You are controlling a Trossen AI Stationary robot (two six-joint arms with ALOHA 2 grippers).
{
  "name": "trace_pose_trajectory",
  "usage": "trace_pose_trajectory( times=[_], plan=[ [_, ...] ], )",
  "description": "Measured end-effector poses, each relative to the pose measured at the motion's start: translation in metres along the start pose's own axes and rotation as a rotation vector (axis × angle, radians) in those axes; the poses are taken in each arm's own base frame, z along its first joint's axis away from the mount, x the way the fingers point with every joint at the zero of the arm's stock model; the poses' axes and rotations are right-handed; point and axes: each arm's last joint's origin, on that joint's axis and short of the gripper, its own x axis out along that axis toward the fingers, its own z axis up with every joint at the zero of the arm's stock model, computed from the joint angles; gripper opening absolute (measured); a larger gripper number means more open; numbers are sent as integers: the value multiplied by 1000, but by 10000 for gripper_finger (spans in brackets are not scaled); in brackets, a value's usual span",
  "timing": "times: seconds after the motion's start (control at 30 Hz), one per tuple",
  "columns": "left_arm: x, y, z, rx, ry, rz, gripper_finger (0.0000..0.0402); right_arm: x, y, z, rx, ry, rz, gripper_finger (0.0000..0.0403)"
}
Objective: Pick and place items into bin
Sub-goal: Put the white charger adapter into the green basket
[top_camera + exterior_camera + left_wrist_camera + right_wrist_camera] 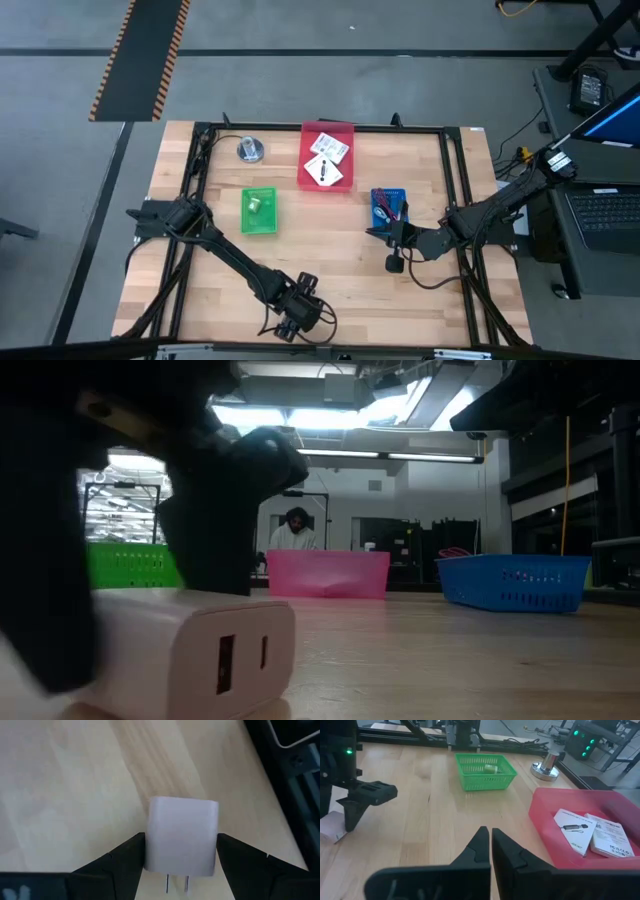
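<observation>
A white wall-charger block (182, 835) with two metal prongs lies near the table's front edge; it looms large in the low view (190, 650). My left gripper (181, 851) stands over it at the front middle (293, 318), part open around it. My right gripper (491, 842) is shut and empty, above the table just in front of the blue bin (380, 234). Two white printed cards (592, 835) lie in the pink bin (327, 155). Thin cables (386, 207) lie in the blue bin (388, 192). A small pale item (490, 768) lies in the green bin (258, 212). My left gripper has the charger block between its two fingers, one on each of two opposite sides (150, 847), near the prong end. The fingers (127, 857) come from above, pointing down. The block lies level at table height; whether it is lifted clear I cannot tell.
A round silver disc (250, 150) stands at the far left, beside the pink bin. A black frame (455, 180) runs around the table. A laptop (605, 215) sits off the right side. A person (295, 530) shows far behind the table. Bare wood lies between the bins and the front edge.
</observation>
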Motion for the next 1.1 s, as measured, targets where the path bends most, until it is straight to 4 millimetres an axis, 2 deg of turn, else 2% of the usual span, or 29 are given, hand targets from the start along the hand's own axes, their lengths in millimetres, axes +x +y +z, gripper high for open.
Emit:
trace_pose_trajectory(
  times=[0.3, 0.5, 0.83, 0.97, 1.1],
  plan=[
    [3, 1, 0, 51, -1, -6, 238, 0, 0, 0, 0, 0, 0, 0],
    [3, 0, 0, 117, 4, -17, 190, 0, 0, 0, 0, 0, 0, 0],
    [0, 7, -5, 115, 73, -2, 189, 0, 0, 0, 0, 0, 0, 0],
    [-6, 10, -10, 115, 132, 12, 189, 0, 0, 0, 0, 0, 0, 0],
    [-20, 13, -13, 118, 170, 46, 189, 0, 0, 0, 0, 0, 0, 0]
  ],
)
